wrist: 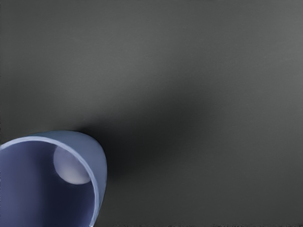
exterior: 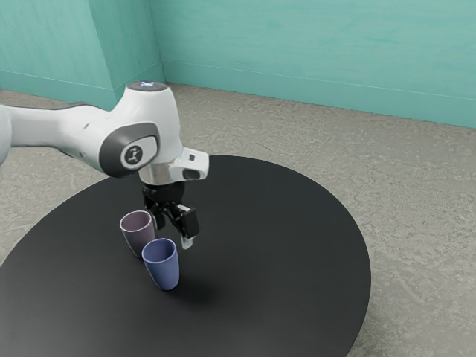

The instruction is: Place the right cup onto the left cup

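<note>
Two cups (exterior: pixel 163 271), one table (exterior: pixel 290 245), one arm (exterior: pixel 67 128), one claw (exterior: pixel 172 233), seemingly two fingers (exterior: pixel 187 241)

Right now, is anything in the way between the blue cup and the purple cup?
No, I can't see anything between the blue cup and the purple cup. They stand close together, and my open end effector hovers just beside them.

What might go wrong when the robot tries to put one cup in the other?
The open tool is low and close to the cups, so it might bump the purple cup and tip it over. The blue cup stands very near the purple one, so a nudge to one might shove the other. They look alike in shape, so the top cup might go in crooked.
</note>
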Controlling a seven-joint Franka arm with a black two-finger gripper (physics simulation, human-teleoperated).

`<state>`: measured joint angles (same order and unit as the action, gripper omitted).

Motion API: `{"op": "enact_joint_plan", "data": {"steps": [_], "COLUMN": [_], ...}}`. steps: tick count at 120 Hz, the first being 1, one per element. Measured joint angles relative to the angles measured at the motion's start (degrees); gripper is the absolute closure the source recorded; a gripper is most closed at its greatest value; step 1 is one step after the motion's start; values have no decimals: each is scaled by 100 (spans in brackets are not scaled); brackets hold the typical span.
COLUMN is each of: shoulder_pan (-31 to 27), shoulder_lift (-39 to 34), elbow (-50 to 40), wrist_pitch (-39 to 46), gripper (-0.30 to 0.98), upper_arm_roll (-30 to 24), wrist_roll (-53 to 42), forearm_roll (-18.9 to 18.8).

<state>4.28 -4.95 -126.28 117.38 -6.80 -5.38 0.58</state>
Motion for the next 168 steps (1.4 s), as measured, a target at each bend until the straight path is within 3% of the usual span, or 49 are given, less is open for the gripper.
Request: {"op": "enact_joint_plan", "data": {"steps": [168], "shoulder_pan": [-187], "shoulder_lift": [678], "elbow": [-244], "wrist_pitch": [486], "gripper": [0], "upper_arm_roll": [320], "wrist_roll": [97], "forearm_roll": [-40]}}
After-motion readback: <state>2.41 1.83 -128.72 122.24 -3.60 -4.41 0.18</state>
